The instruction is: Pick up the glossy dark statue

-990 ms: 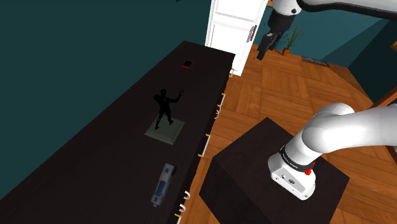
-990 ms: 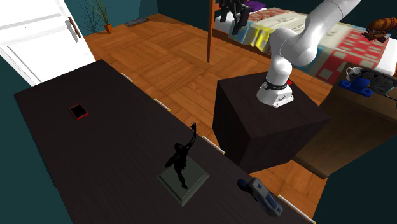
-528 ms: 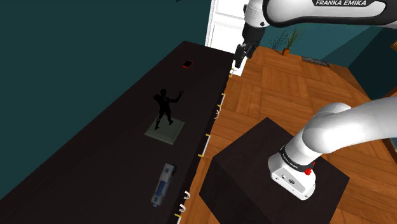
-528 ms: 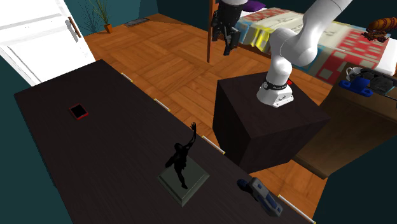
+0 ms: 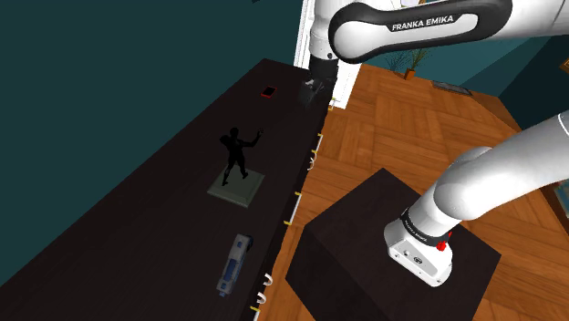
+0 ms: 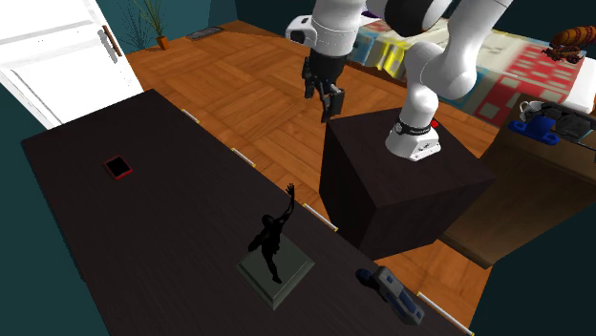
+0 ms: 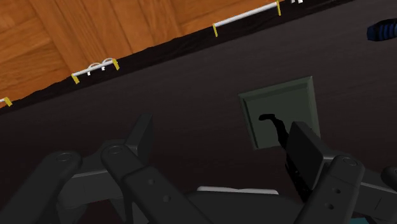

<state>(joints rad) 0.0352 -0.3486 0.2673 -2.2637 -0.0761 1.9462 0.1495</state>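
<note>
Reading the arm [image 5: 410, 23] first: you have it rising from the stand [image 5: 351, 228] and arching high, with the lettered forearm lying across the shoulder view's top. The hand points down. The gripper [image 5: 312, 91] hangs in the air by the front edge of the dark counter [image 5: 137, 210], towards the end near the white door [image 5: 333, 27]. In the second exterior view the gripper [image 6: 328, 95] sits high over the wooden floor [image 6: 239, 95], between counter and stand.

Fingers: spread apart, nothing between them. In the wrist view one finger [image 7: 141, 137] and the other [image 7: 305, 153] stand wide, with bare countertop in the gap.

Statue [image 5: 237, 153]: glossy black figure, upright, one arm raised, on a square grey-green base [image 5: 237, 190] about midway along the counter. It is well apart from the gripper and below it. In the wrist view you look down on the statue [image 7: 270, 121]. Its base [image 7: 280, 108] lies outside the gap, beyond one fingertip, which covers a corner of it. No contact.

Also on the counter: a small red-framed black square [image 5: 268, 91] near the door end and a blue-grey device [image 5: 234, 263] at the near end. Drawer handles [image 7: 95, 65] line the counter's front.
</note>
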